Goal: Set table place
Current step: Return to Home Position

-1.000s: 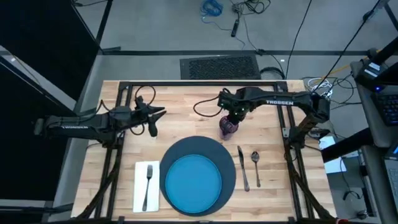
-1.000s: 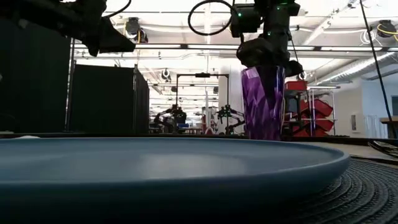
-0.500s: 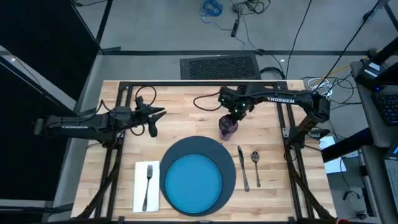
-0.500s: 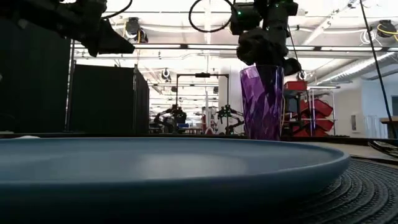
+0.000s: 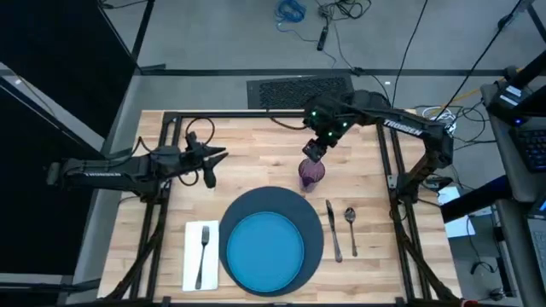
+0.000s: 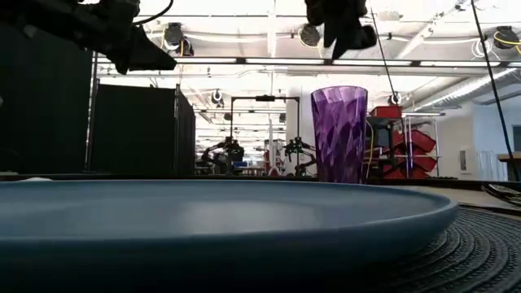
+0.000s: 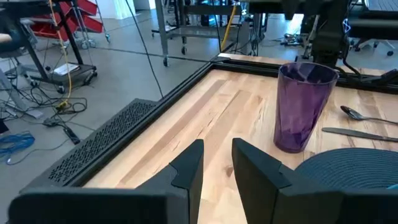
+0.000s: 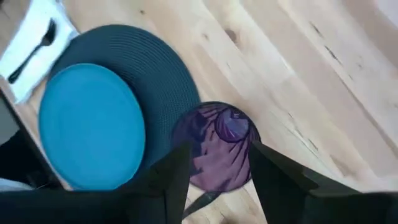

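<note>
Lifted off since a moment ago, the right gripper [image 5: 314, 151] hangs with jaws spread above the purple cup [image 5: 311, 173]. That cup stands upright on the table [image 5: 256, 141], just beside the slate-blue placemat [image 5: 316, 232]. Over the table's left side waits the left gripper [image 7: 217, 144], jaws slightly parted.

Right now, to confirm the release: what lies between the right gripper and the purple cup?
Nothing. The low view shows a bare gap between the right gripper, open overhead, and the purple cup below it; the left gripper waits off to the side.
</note>
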